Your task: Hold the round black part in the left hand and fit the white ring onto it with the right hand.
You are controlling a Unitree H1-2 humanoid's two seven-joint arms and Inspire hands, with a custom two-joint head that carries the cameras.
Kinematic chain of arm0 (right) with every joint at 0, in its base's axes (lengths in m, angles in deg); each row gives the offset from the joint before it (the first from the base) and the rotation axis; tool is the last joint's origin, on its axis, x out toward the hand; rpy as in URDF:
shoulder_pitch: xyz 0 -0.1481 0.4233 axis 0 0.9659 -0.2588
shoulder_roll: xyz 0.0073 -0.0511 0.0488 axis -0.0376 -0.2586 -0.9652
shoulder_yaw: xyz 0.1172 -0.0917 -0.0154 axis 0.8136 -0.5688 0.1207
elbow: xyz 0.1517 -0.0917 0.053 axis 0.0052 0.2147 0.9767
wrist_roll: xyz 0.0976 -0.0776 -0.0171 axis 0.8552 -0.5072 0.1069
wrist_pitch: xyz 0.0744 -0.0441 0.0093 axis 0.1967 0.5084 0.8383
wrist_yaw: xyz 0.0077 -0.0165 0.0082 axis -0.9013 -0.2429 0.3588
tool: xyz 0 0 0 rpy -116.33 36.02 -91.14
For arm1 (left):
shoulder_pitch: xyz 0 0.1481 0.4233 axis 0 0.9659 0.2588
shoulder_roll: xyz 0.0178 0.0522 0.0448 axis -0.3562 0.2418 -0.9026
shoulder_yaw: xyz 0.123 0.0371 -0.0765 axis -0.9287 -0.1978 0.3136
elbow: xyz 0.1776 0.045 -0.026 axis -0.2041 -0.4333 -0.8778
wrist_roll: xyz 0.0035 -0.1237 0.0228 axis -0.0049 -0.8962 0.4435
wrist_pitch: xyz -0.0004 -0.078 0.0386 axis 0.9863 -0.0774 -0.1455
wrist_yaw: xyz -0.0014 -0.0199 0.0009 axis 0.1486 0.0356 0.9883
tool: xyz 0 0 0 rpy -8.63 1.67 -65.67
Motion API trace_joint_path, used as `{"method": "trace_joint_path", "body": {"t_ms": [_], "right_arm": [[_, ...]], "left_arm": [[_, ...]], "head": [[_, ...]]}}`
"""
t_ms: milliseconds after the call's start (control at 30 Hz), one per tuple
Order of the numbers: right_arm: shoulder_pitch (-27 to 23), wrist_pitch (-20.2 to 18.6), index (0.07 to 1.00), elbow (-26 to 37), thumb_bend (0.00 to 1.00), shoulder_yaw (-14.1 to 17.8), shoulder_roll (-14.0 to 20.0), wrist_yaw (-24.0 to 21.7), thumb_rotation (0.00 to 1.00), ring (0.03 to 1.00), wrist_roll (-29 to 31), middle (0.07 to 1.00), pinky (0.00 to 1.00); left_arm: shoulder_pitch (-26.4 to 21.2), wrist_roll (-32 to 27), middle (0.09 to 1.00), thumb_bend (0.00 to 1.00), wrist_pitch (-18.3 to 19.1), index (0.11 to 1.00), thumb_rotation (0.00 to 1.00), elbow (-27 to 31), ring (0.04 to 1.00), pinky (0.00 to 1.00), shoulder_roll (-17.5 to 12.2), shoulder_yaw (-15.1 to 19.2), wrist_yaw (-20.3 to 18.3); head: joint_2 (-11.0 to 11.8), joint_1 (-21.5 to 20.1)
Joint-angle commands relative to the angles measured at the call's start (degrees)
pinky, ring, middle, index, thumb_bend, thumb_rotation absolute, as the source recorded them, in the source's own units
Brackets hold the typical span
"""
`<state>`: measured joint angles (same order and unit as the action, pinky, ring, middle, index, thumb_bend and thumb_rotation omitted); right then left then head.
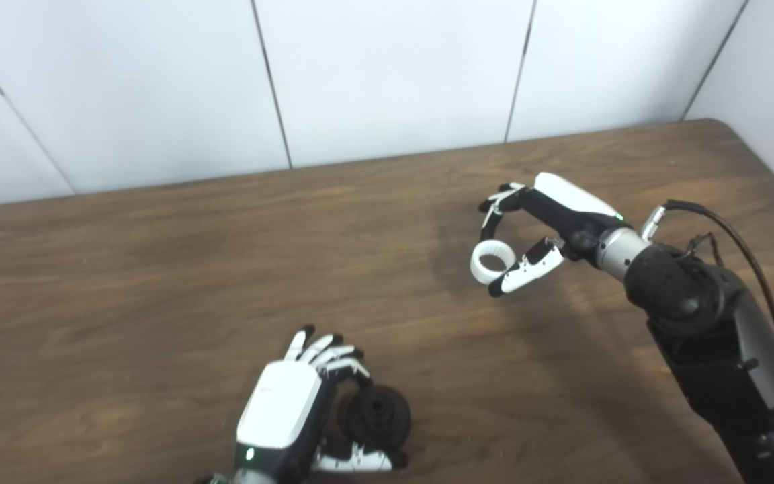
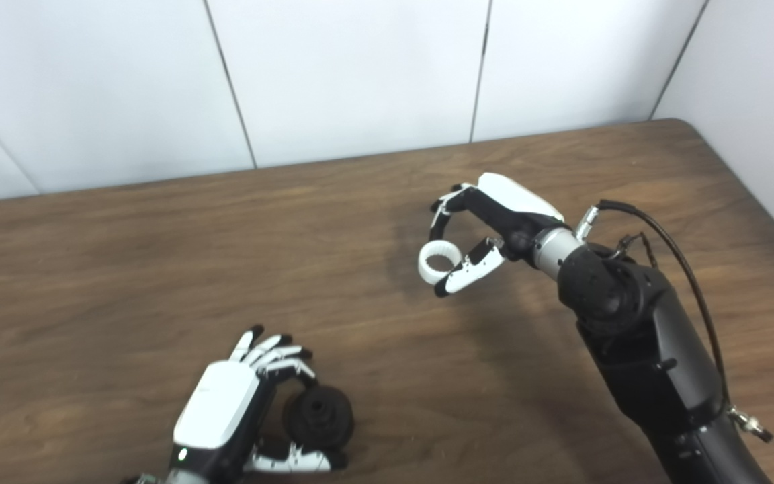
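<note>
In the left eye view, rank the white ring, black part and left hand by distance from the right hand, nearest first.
1. White ring: held in the right hand, at its fingertips.
2. Black part: lower left, held in the left hand.
3. Left hand: just left of the part, slightly farther.

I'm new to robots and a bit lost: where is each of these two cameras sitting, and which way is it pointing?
Left eye view: on the robot's head, looking down at the wooden table; shows the left hand holding the round black part and the right hand pinching the white ring.
Right eye view: beside it on the head, facing likewise; same hands and arms, shifted leftward.
Shared: table, wall, both hands, both parts.
</note>
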<state>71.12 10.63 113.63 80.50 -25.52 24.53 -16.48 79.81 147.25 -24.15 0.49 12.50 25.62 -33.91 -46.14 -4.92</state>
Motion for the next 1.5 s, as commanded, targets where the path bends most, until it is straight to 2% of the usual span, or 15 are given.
{"method": "trace_joint_path", "body": {"t_ms": [0,100,200,467,1000,1200,1467], "right_arm": [[-0.17,-0.01,0.483,3.98,0.52,0.99,-2.24,-2.37,0.13,0.963,-1.05,0.835,1.0],[0.82,-0.01,0.483,6.86,0.52,1.41,-5.25,-6.59,0.13,0.967,-3.31,0.845,0.95],[1.76,0.0,0.483,9.05,0.52,1.62,-8.15,-9.82,0.13,0.973,-5.16,0.851,0.97],[3.84,0.0,0.483,11.74,0.52,-0.32,-11.67,-11.24,0.13,0.966,-5.07,0.844,1.0],[7.29,0.13,0.483,12.23,0.52,-6.1,-14.91,-9.23,0.13,0.981,-4.77,0.85,1.0],[7.88,0.65,0.483,11.05,0.52,-8.63,-14.93,-6.88,0.13,0.979,-4.94,0.846,1.0],[7.88,1.6,0.482,8.59,0.52,-10.31,-14.11,-3.48,0.13,0.976,-3.75,0.845,1.0]], "left_arm": [[-0.64,1.64,0.781,0.52,0.65,0.485,0.05,-0.49,0.882,1.0,-0.1,-0.27,-0.79],[-1.01,1.81,0.78,0.52,0.7,0.484,0.05,-0.81,0.879,1.0,0.02,-0.2,-0.75],[-1.49,1.94,0.777,0.52,0.7,0.484,0.05,-1.38,0.877,0.99,0.18,-0.23,-0.46],[-2.72,2.32,0.775,0.52,1.09,0.484,0.05,-2.84,0.879,1.0,0.54,-0.38,-0.05],[-4.21,3.05,0.783,0.52,2.89,0.485,0.05,-3.77,0.885,1.0,0.86,-1.01,-0.66],[-4.17,3.14,0.785,0.52,3.59,0.485,0.05,-3.73,0.89,1.0,1.36,-1.2,-1.21],[-4.26,3.53,0.784,0.52,4.15,0.485,0.05,-3.89,0.891,1.0,1.88,-1.68,-0.86]], "head": [[-0.04,-0.03],[-0.63,0.46],[-1.11,0.95],[-1.73,1.62],[-3.24,2.62],[-3.37,3.62],[-3.11,4.32]]}}
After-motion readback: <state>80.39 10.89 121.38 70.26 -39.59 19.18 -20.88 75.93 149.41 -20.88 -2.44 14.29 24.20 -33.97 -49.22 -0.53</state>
